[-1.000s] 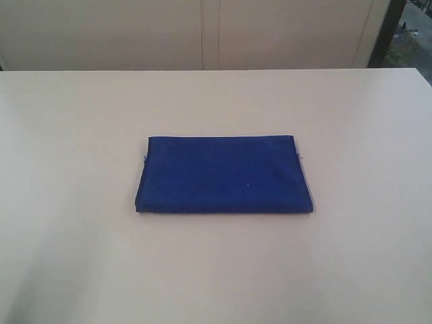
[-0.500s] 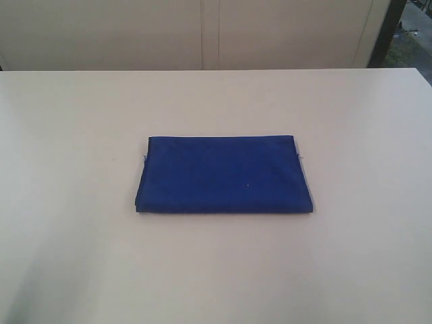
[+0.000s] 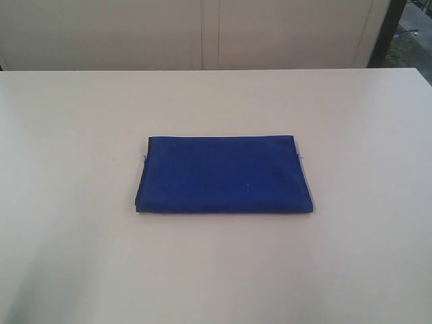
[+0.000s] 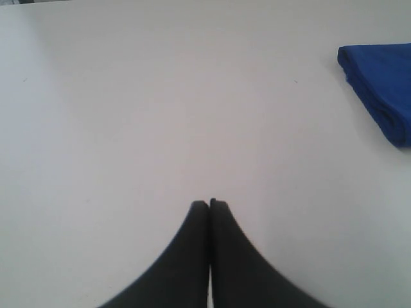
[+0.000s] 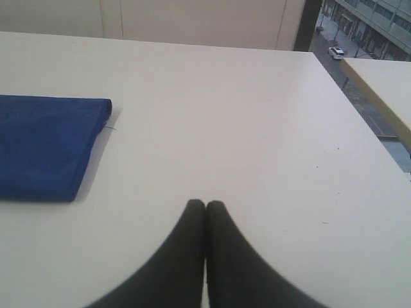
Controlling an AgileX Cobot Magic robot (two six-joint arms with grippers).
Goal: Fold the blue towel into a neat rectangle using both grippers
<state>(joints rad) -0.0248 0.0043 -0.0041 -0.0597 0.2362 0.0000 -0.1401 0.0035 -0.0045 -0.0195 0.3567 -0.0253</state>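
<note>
**Item 1: blue towel** (image 3: 223, 174). Deep blue cloth, plain, folded into a flat, layered rectangle. It lies at the middle of the table (image 3: 216, 270) with its long sides running left to right. The near edge is slightly wider than the far edge. The folded layers show at its short ends. A loose thread (image 5: 110, 128) sticks out at the far right corner.

**Item 2: left gripper** (image 4: 209, 204). Matte black. Its fingers (image 4: 192, 256) are pressed together along their full length, tips meeting. It is over bare table, well apart from the towel, and touches no cloth. It does not appear in the exterior view.

**Item 3: right gripper** (image 5: 205, 204). Matte black. Its fingers (image 5: 186, 256) are likewise pressed together, tip to tip. It is over bare table, well apart from the towel's right end, with no contact with the cloth. It does not appear in the exterior view.

**Item 4: table.** Pale, off-white top, matte, carrying the towel.

**Item 5: surroundings.** A pale panelled wall (image 3: 202, 34) stands behind the far edge of the table. Beyond the far right corner, a street with a white car (image 5: 335, 51) shows below.
</note>
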